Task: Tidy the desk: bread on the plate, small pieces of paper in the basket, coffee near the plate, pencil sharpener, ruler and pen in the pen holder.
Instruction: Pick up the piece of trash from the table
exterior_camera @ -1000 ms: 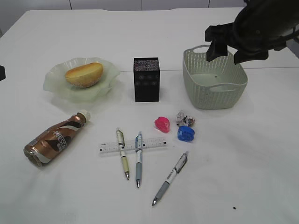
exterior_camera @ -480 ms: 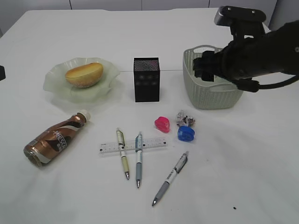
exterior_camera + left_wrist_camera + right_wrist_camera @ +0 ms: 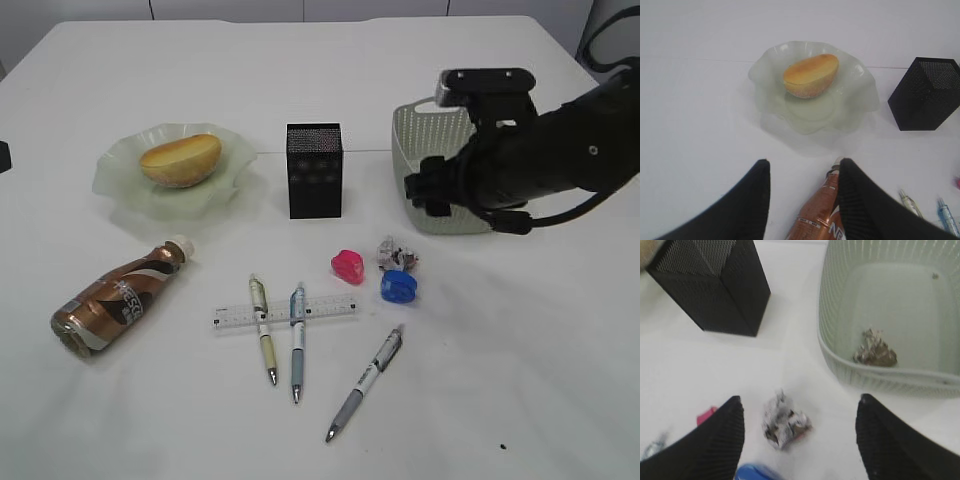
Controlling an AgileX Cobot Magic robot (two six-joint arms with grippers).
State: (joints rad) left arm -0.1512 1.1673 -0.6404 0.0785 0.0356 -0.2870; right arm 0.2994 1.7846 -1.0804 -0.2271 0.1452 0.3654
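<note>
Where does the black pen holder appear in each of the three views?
Exterior view: black pen holder at upper centre, between plate and basket.
Left wrist view: at the right edge.
Right wrist view: upper left.
Shared landmark: the pen holder spans all three.

Coffee bottle (image 3: 815, 220) label, letters "N" partly readable

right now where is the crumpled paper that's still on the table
The crumpled paper lies right of centre in the exterior view, just behind the blue sharpener, in front of the basket. The right wrist view shows it between the open fingers.
</note>
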